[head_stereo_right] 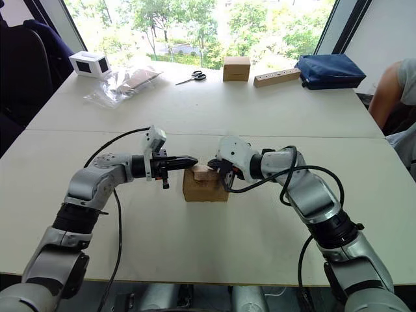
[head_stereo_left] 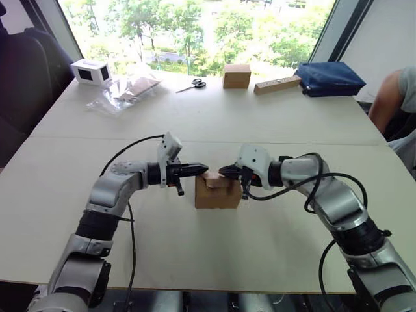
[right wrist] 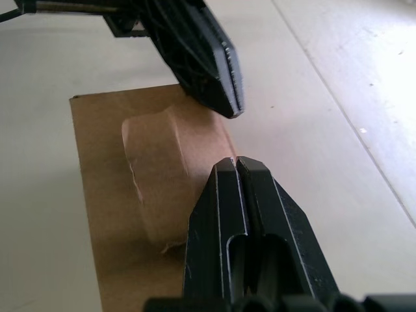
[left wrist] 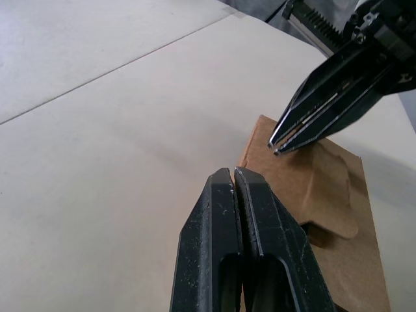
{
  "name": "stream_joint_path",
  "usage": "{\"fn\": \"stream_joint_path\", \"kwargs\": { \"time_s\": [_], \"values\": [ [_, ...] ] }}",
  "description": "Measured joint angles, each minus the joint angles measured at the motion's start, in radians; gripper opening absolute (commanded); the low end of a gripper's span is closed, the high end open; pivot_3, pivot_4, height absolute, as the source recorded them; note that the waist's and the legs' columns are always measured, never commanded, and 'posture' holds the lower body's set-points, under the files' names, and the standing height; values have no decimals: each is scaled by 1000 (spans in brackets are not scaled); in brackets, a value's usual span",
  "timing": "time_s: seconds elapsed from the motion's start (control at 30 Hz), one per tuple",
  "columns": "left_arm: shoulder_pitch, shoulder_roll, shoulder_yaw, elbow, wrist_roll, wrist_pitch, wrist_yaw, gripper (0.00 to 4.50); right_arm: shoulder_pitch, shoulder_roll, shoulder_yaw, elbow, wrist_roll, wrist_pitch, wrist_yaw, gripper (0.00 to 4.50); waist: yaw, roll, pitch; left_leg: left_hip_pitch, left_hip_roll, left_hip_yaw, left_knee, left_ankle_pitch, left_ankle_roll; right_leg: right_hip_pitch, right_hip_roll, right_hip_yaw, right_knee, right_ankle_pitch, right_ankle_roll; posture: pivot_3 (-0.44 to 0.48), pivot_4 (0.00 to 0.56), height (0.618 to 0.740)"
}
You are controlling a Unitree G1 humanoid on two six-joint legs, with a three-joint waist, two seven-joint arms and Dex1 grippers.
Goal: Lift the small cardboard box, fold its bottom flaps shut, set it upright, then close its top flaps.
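A: Item one: the small cardboard box (head_stereo_left: 218, 191), sitting upright mid-surface (head_stereo_left: 260, 117), between both arms. Status?

B: Closing stage, by my reading. The top flaps (right wrist: 162, 169) are lying folded but bulging. Left claw (head_stereo_left: 199, 168) is hovering clenched, empty, over the box's left top edge; right claw (head_stereo_left: 227, 171) likewise clenched, empty, at the right.

A: Next requirement?

B: Probably pressing the flaps flat and tucking the seam.

A: Unverified?

B: The bottom flaps are facing the surface, hidden; claw-to-flap contact is proving hard to judge.

A person's arm (head_stereo_left: 392, 97) is cut off by the picture's right edge.
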Motion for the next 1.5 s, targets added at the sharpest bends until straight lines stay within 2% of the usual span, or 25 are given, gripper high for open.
{"fn": "stream_joint_path", "kwargs": {
  "time_s": [0.23, 0.4, 0.87, 1.5],
  "values": [
    [0, -9, -16, 2, 18, -23, -3, 68, 9, -31, -70, -153, 120, 100, 39, 0, 2, 0, 0, 0, 0, -1, 0, 0, 1, 1, -1, 0, 0, 0, 0, 0, 150, 740],
    [-1, -12, -16, 2, 18, -23, -3, 68, 68, -58, -64, -228, 179, 152, 56, 0, 1, 0, 0, 0, 0, -1, 0, -1, 1, 1, -1, 0, 0, 0, 0, 0, 150, 740],
    [-3, -18, -13, 2, 12, -9, -2, 68, 68, -62, 43, -198, 108, 106, 16, 0, 1, 0, 0, 0, 0, -1, 0, 0, 1, 1, -1, 0, 0, 0, 0, 0, 150, 740],
    [-3, -26, 1, 2, -8, 12, 4, 68, 56, -51, 85, -100, -1, 6, 2, 0, 0, 0, 0, 0, 0, 0, 0, 0, 1, 1, -1, 0, 0, 0, 0, 0, 150, 740]
  ]
}}
